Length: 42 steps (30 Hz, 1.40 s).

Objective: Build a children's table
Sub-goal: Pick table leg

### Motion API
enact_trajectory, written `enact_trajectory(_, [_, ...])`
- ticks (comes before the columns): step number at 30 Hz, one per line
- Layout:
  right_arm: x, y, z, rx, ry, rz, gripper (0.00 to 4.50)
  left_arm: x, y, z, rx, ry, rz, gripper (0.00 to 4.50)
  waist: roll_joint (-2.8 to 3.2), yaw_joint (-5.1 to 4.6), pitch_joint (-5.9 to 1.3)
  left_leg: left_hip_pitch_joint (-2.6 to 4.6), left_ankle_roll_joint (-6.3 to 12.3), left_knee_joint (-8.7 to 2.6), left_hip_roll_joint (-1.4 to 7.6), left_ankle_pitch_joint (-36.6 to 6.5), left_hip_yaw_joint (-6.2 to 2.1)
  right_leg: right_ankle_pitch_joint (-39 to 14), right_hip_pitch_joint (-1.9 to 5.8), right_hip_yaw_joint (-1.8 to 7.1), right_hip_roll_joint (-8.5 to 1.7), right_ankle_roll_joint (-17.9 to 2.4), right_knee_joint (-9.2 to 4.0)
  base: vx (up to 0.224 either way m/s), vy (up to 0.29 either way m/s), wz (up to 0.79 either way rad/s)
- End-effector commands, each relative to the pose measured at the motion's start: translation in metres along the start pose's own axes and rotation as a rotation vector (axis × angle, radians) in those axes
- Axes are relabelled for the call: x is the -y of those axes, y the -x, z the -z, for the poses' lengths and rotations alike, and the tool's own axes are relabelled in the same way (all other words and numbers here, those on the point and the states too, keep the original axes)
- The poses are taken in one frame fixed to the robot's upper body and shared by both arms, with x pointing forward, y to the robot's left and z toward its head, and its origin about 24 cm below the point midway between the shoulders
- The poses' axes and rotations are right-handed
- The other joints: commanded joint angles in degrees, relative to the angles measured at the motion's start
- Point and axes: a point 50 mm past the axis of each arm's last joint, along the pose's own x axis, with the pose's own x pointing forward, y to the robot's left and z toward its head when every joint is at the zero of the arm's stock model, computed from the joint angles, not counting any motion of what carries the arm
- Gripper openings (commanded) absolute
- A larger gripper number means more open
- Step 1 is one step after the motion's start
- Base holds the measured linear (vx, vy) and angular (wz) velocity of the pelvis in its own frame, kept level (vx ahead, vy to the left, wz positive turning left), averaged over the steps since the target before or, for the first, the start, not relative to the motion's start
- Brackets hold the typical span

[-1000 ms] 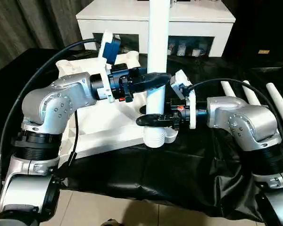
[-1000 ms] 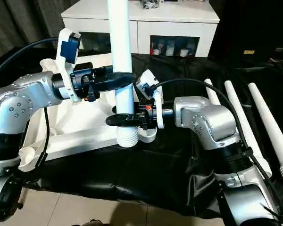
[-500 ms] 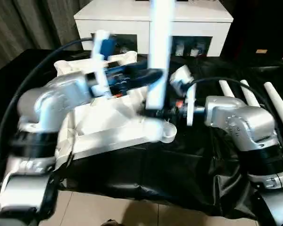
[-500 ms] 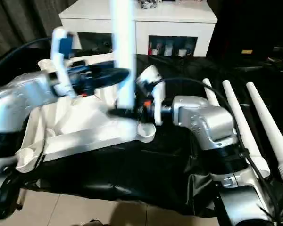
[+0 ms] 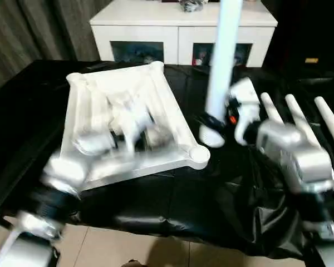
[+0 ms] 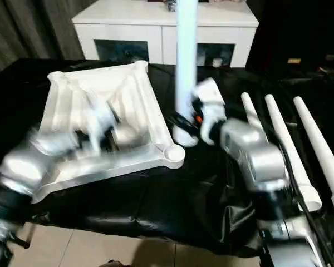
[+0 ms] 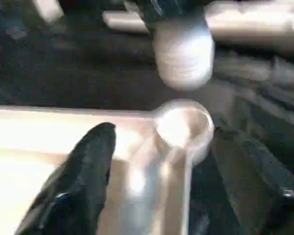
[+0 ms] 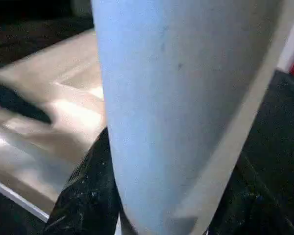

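Note:
The white table top [image 5: 100,97] lies upside down on the black cloth, its ribbed underside up. Its near right corner socket [image 5: 199,154] is empty. A white leg [image 5: 222,61] stands upright just right of that socket, its threaded end [image 7: 183,58] low over the cloth. My right gripper [image 5: 211,123] is shut on the leg's lower part, with black fingers [image 8: 83,196] on either side of the tube. My blurred left arm [image 5: 94,150] reaches over the table top. My left gripper [image 7: 171,142] is open, its fingers [image 7: 83,181] spread either side of the corner socket [image 7: 183,127], holding nothing.
Three more white legs [image 5: 328,119] lie side by side on the black cloth [image 5: 172,206] at the right. A white cabinet [image 5: 178,22] with glass doors stands behind the work. Tiled floor [image 5: 133,250] shows beyond the cloth's front edge.
My left gripper has let go of the leg and drawn back low over the table top. My right gripper has carried the upright leg to the right.

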Motion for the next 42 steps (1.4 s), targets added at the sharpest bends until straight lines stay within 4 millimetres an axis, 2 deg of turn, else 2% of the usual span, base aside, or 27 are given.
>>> enact_trajectory(1, [0.002,0.003,-0.006,0.044,-0.014,0.018,1.86,-0.001,-0.002,0.007,-0.054,-0.044,0.03,3.21,-0.32,-0.43,-4.64,1.64,-1.98,-3.88,0.73,-10.15,-0.14,0.21,2.76,0.75,-1.24,-13.04,-3.54,0.0,0.0,0.0])
enact_trajectory(2, [0.001,0.003,-0.006,0.045,-0.019,0.01,1.86,-0.001,-0.002,0.009,-0.067,-0.042,0.035,2.86,-0.56,-0.39,-4.59,1.56,-1.73,-3.9,0.7,-10.21,-0.13,-0.14,2.83,0.76,-1.29,-13.14,-3.55,0.0,0.0,0.0])
enact_trajectory(3, [-0.001,0.003,-0.005,0.047,-0.026,-0.004,1.86,0.0,-0.003,0.013,-0.085,-0.039,0.041,2.86,-0.22,-0.51,-4.52,1.59,-1.61,-3.97,0.77,-10.72,-0.15,-0.9,2.76,0.75,-1.36,-13.35,-3.46,0.0,0.0,0.0])
enact_trajectory(5, [-0.006,0.003,-0.001,0.039,-0.02,-0.038,1.86,-0.001,-0.003,0.022,-0.123,-0.046,0.045,2.8,-0.04,-0.83,-4.37,1.66,-1.32,-4.04,0.77,-11.96,-0.14,-2.45,2.64,0.79,-1.32,-13.34,-3.78,0.0,0.0,0.0])
enact_trajectory(6, [-0.008,0.003,0.0,0.037,-0.015,-0.047,1.86,-0.002,-0.003,0.025,-0.133,-0.054,0.043,2.8,-0.07,-0.89,-4.43,1.69,-1.38,-4.03,0.79,-12.04,-0.15,-2.38,2.7,0.79,-1.35,-13.33,-3.75,0.0,0.0,0.0])
enact_trajectory(7, [-0.01,0.004,0.001,0.034,-0.013,-0.055,1.86,-0.003,-0.004,0.027,-0.144,-0.056,0.041,2.63,0.11,-1.1,-4.38,1.61,-1.33,-4.1,0.81,-12.28,-0.25,-2.21,2.75,0.76,-1.34,-13.3,-3.8,0.0,0.0,0.0])
enact_trajectory(9, [-0.012,0.005,0.002,0.033,-0.013,-0.068,1.86,-0.005,-0.004,0.031,-0.158,-0.065,0.04,2.36,0.04,-1.32,-4.47,1.72,-1.37,-4.09,0.86,-12.47,-0.25,-1.8,2.72,0.74,-1.4,-13.75,-3.79,0.0,0.0,0.0])
enact_trajectory(10, [-0.016,0.007,0.002,0.033,-0.01,-0.092,1.86,-0.006,-0.004,0.035,-0.175,-0.064,0.051,2.37,0.17,-1.37,-4.47,1.71,-1.32,-4.09,0.84,-12.65,-0.29,-1.9,2.78,0.73,-1.43,-13.97,-3.76,0.0,0.0,0.0])
enact_trajectory(12, [-0.017,0.008,0.003,0.032,-0.006,-0.109,1.86,-0.007,-0.005,0.037,-0.179,-0.056,0.058,2.32,0.16,-1.35,-4.4,1.72,-1.11,-4.13,0.85,-12.87,-0.29,-1.95,2.8,0.8,-1.45,-14.1,-3.83,0.0,0.0,0.0])
enact_trajectory(14, [-0.018,0.009,0.004,0.028,0.0,-0.117,1.86,-0.008,-0.006,0.038,-0.18,-0.048,0.064,1.97,0.06,-1.35,-4.46,1.64,-0.94,-4.11,0.91,-12.45,-0.29,-1.01,2.86,0.8,-1.51,-14.44,-3.71,0.0,0.0,0.0])
enact_trajectory(17, [-0.019,0.011,0.005,0.028,0.001,-0.12,1.86,-0.012,-0.008,0.04,-0.189,-0.052,0.065,1.96,0.38,-1.42,-4.5,1.67,-0.75,-3.95,0.77,-12.5,-0.23,-0.08,2.87,0.76,-1.47,-15.2,-3.77,0.0,0.0,0.0])
enact_trajectory(18, [-0.019,0.011,0.005,0.028,0.001,-0.121,1.86,-0.013,-0.008,0.04,-0.189,-0.051,0.066,1.85,0.33,-1.39,-4.51,1.74,-0.76,-3.98,0.8,-12.63,-0.21,-0.19,2.86,0.77,-1.51,-15.25,-3.77,0.0,0.0,0.0])
enact_trajectory(19, [-0.019,0.011,0.004,0.03,0.001,-0.123,1.86,-0.013,-0.009,0.04,-0.189,-0.043,0.074,1.65,0.57,-1.35,-4.54,1.76,-0.79,-3.97,0.85,-12.73,-0.27,-0.14,2.88,0.76,-1.56,-15.41,-3.72,0.0,0.0,0.0])
enact_trajectory(20, [-0.019,0.011,0.004,0.03,0.001,-0.124,1.86,-0.014,-0.009,0.04,-0.188,-0.039,0.081,1.5,0.42,-1.37,-4.51,1.73,-0.73,-3.99,0.85,-12.76,-0.26,-0.09,2.9,0.76,-1.56,-15.5,-3.76,0.0,0.0,0.0])
enact_trajectory(22, [-0.019,0.011,0.004,0.03,0.003,-0.127,1.86,-0.014,-0.01,0.041,-0.196,-0.027,0.104,1.54,0.57,-1.29,-4.55,1.74,-0.59,-3.96,0.85,-12.59,-0.25,0.06,2.92,0.75,-1.6,-15.87,-3.7,0.0,0.0,0.0])
enact_trajectory(23, [-0.019,0.012,0.004,0.03,0.004,-0.127,1.86,-0.014,-0.011,0.042,-0.204,-0.023,0.114,1.26,0.51,-1.3,-4.5,1.78,-0.53,-3.97,0.84,-12.83,-0.21,-0.19,2.86,0.76,-1.58,-16.01,-3.78,0.0,0.0,0.0])
enact_trajectory(24, [-0.019,0.012,0.004,0.03,0.005,-0.128,1.86,-0.014,-0.011,0.043,-0.212,-0.021,0.123,1.1,0.7,-1.27,-4.52,1.79,-0.55,-3.95,0.87,-12.92,-0.25,-0.18,2.9,0.77,-1.63,-16.1,-3.73,0.0,0.0,0.0])
enact_trajectory(26, [-0.019,0.012,0.003,0.032,0.006,-0.128,1.86,-0.015,-0.011,0.046,-0.232,-0.02,0.136,1.08,0.56,-1.33,-4.48,1.76,-0.46,-4.02,0.87,-13.12,-0.26,-0.41,2.95,0.77,-1.62,-16.04,-3.84,0.0,0.0,0.0])
enact_trajectory(28, [-0.019,0.012,0.003,0.033,0.008,-0.127,1.86,-0.016,-0.01,0.048,-0.245,-0.017,0.137,1.0,0.84,-1.31,-4.49,1.74,-0.45,-4.05,0.98,-12.99,-0.33,-0.24,3.02,0.78,-1.72,-16.11,-3.74,0.0,0.0,0.0])
enact_trajectory(29, [-0.019,0.012,0.002,0.034,0.01,-0.127,1.86,-0.016,-0.01,0.05,-0.259,-0.015,0.14,0.64,0.75,-1.36,-4.45,1.73,-0.43,-4.04,0.89,-13.33,-0.29,-0.64,2.97,0.77,-1.66,-16.13,-3.87,0.0,0.0,0.0])
enact_trajectory(32, [-0.018,0.011,0.002,0.036,0.012,-0.126,1.86,-0.016,-0.007,0.054,-0.291,-0.007,0.158,0.56,0.6,-1.41,-4.34,1.7,-0.46,-4.16,0.97,-13.85,-0.32,-1.63,3.0,0.8,-1.78,-16.21,-3.95,0.0,0.0,0.0])
enact_trajectory(35, [-0.018,0.011,0.0,0.042,0.01,-0.128,1.86,-0.017,-0.005,0.056,-0.297,0.001,0.154,0.16,0.63,-1.44,-4.31,1.72,-0.37,-4.21,1.01,-14.25,-0.3,-3.14,2.92,0.83,-1.83,-16.19,-4.06,0.0,0.0,0.0])
enact_trajectory(37, [-0.018,0.01,-0.001,0.046,0.01,-0.128,1.86,-0.018,-0.004,0.057,-0.292,0.002,0.143,0.13,0.4,-1.5,-4.26,1.69,-0.3,-4.25,1.0,-14.31,-0.25,-3.79,2.87,0.84,-1.77,-16.04,-4.15,0.0,0.0,0.0])
enact_trajectory(41, [-0.019,0.01,-0.003,0.058,-0.005,-0.136,1.86,-0.02,0.001,0.056,-0.255,0.009,0.116,0.0,0.44,-1.6,-4.15,1.66,-0.36,-4.41,1.02,-15.1,-0.3,-6.63,2.79,0.87,-1.89,-15.45,-4.38,0.0,0.0,0.0])
enact_trajectory(42, [-0.02,0.011,-0.004,0.064,-0.027,-0.156,1.86,-0.02,0.003,0.056,-0.235,0.014,0.107,0.0,0.23,-1.63,-4.16,1.66,-0.3,-4.46,1.06,-15.11,-0.3,-6.82,2.79,0.87,-1.9,-15.41,-4.4,0.0,0.0,0.0])
